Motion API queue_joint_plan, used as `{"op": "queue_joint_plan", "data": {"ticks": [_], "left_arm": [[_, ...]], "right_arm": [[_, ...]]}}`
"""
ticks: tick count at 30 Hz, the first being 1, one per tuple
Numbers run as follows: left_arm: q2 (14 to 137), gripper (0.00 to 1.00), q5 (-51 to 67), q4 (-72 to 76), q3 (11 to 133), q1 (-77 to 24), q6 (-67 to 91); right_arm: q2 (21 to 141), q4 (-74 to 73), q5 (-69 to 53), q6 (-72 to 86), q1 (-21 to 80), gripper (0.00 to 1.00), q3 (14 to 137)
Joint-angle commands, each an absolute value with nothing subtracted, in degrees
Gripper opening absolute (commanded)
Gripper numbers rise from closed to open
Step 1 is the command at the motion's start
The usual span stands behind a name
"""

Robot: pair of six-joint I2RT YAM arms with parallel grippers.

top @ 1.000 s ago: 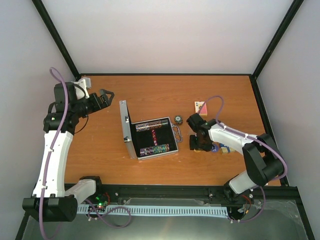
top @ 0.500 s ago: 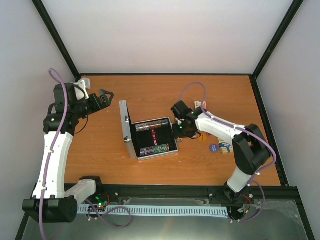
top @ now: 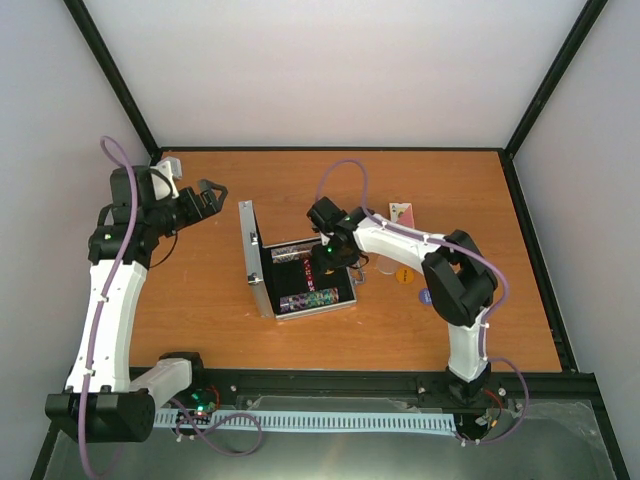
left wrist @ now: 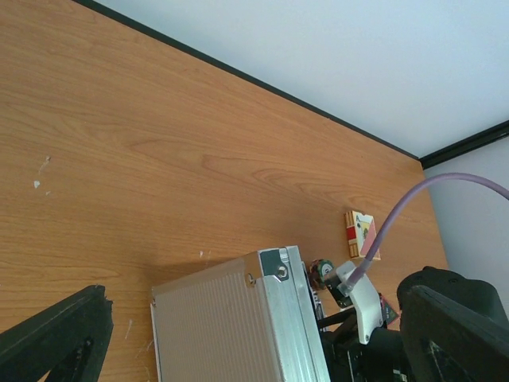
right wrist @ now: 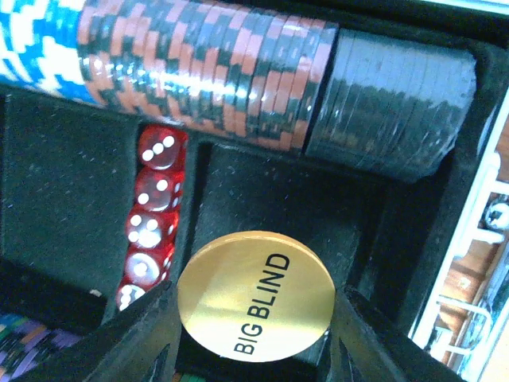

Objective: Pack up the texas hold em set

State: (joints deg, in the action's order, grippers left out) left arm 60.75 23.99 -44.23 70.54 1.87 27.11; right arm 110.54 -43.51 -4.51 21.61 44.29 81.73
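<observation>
Case: the small silver aluminium case (top: 300, 278) lies open mid-table. Its black-lined tray faces up and its ribbed lid (top: 249, 255) stands upright on the left, so the tray can be reached from above and from the right.
Tray contents: red-and-black poker chips (right wrist: 215, 72), black chips (right wrist: 390, 103) and blue-and-white chips (right wrist: 32, 40) stand on edge in one trough. Translucent red dice (right wrist: 151, 215) fill a narrow slot below.
Item in hand: the flat round gold BIG BLIND button (right wrist: 256, 296) hangs over a bare black compartment (right wrist: 262, 187) beside the dice, probably its slot.
Right gripper (top: 325, 258): its fingers pinch the button's rim, reaching into the case from the right.
Left gripper (top: 207, 190): its fingers are spread wide and hold nothing. It sits left of the lid, out of the way.
Left to pack: a red card deck (top: 402, 212), an orange-yellow disc (top: 403, 274) and a blue disc (top: 425, 296), partly hidden by the right arm. All three lie on the wooden table (top: 200, 310), right of the case.
</observation>
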Motion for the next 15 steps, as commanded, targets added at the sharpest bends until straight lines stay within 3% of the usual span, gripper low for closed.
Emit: {"op": "queue_joint_plan", "data": {"ticks": [1,15], "left_arm": [[60.65,1.00,23.35,-45.48,71.78,1.70,26.75],[61.72,1.00,24.15,-44.85,71.28,1.69,26.80]], "right_arm": [[112.97,-45.61,-1.52,21.14,44.65,0.50,84.04],[116.26,-45.32,-1.70,20.22,44.69,0.52,85.93]]}}
